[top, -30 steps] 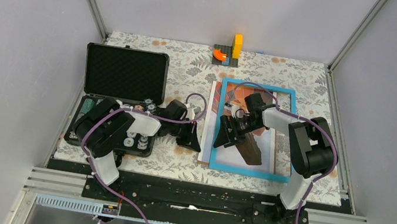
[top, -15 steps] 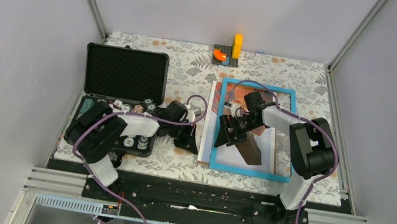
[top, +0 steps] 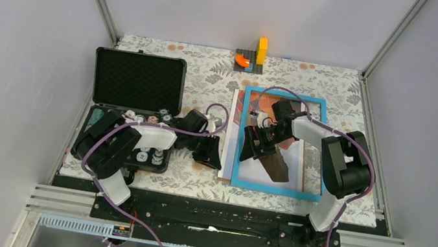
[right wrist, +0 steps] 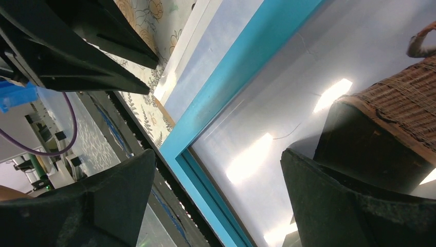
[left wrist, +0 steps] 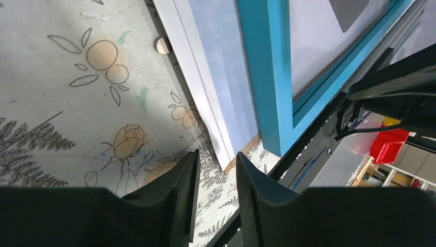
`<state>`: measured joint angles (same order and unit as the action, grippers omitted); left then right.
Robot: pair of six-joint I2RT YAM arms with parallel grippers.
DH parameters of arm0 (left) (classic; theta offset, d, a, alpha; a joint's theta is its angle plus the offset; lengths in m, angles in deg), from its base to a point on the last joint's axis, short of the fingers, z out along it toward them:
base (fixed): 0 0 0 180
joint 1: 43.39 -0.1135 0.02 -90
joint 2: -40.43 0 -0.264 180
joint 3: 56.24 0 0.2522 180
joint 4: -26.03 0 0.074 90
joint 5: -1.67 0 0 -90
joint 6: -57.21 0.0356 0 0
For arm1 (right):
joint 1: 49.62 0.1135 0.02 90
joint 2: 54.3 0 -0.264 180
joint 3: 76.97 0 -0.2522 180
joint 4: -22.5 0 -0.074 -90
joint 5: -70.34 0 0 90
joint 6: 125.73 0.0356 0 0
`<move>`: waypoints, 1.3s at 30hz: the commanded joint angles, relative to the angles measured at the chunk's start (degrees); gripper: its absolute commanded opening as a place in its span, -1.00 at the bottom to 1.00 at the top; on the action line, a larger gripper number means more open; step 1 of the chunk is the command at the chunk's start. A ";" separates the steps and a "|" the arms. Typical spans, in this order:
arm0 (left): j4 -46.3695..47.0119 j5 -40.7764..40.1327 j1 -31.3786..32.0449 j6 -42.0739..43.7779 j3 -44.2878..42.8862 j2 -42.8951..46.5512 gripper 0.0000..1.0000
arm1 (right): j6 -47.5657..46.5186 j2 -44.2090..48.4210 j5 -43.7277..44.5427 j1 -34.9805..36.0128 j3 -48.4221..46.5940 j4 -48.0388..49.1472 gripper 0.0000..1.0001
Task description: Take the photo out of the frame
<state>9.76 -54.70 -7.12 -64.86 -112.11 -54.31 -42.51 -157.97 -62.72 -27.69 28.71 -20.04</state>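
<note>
My left gripper barely parted, empty, at photo edge sticking out of frame, lined up to pull. Right gripper spread wide over frame, probably to brace it.

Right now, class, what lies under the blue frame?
The photo lies under the frame, its pale edge poking out left. The right arm covers part; anything beneath the photo is hidden.

Open black case, orange-yellow blocks, floral tablecloth
</note>
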 commanded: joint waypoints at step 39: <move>16.21 9.98 0.22 -8.13 1.06 -5.18 -0.67 | -0.96 -4.87 1.94 -0.32 2.50 1.88 0.99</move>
<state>23.49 -47.27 -7.45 -73.13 -108.92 -58.75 -41.42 -159.33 -66.68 -28.69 28.96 -19.12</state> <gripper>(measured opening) 0.167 0.994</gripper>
